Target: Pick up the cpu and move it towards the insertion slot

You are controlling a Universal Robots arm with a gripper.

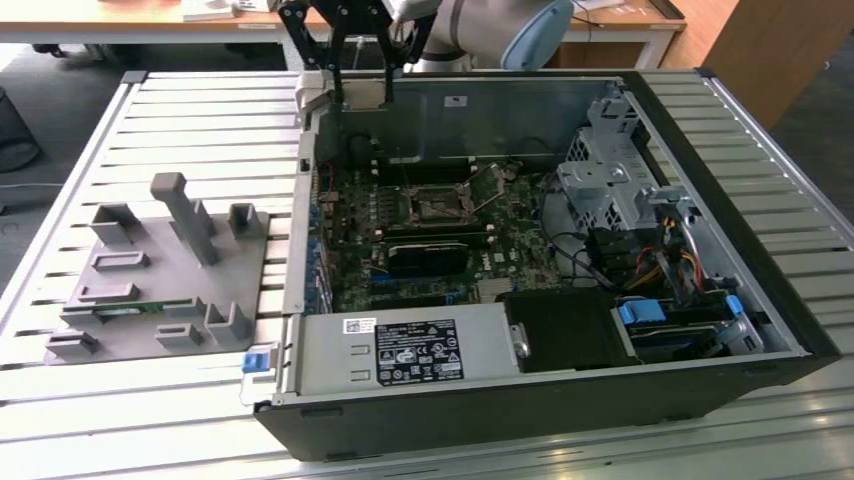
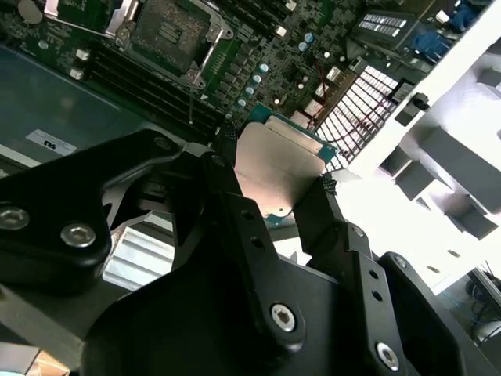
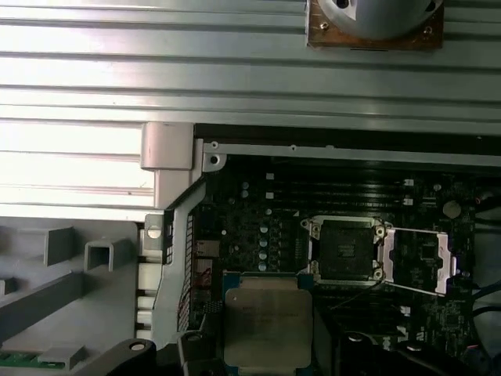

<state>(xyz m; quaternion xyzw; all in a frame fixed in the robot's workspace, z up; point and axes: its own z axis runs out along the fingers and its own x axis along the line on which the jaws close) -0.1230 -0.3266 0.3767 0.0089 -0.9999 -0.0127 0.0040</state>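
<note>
cpu: silvery square chip, clamped between black fingers | insertion slot: dark-centred, open, apart from chip

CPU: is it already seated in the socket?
No. In the second wrist view the cpu sits clamped between the gripper fingers, above the board, apart from the insertion slot.

Cpu: silvery-white top, teal-green rim. Gripper: black, silver screws. Insertion slot: dark centre, silver frame, on dark green motherboard; grey fixture tray on pale ribbed table.
</note>
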